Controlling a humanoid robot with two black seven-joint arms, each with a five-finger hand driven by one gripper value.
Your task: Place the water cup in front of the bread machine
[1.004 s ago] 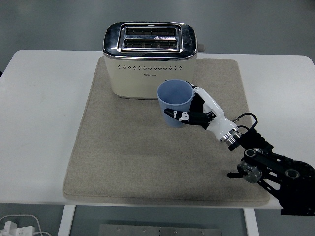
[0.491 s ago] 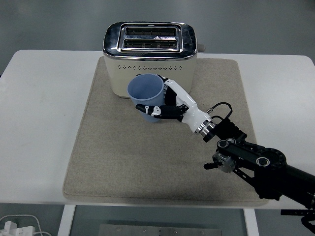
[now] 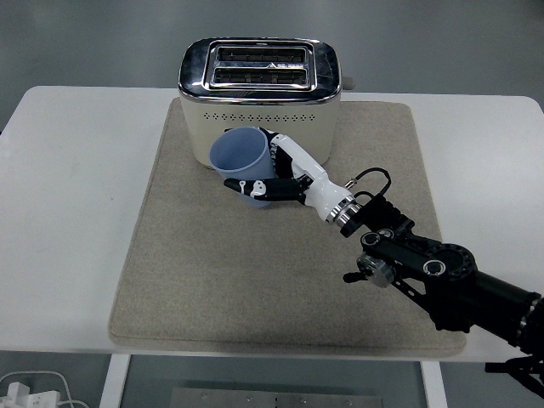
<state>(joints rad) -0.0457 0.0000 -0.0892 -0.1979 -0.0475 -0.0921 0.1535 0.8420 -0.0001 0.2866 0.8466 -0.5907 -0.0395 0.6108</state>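
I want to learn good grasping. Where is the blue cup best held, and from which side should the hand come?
Grip the blue cup around its side wall, coming from its right, as the right hand does now. The wall is round and handle-free, the mouth stays open, and the toaster blocks any approach from behind.

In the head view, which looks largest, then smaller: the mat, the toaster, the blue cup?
1. The beige mat covers the most area.
2. The cream toaster comes next.
3. The blue cup, gripped by the right hand in front of the toaster, looks smallest.
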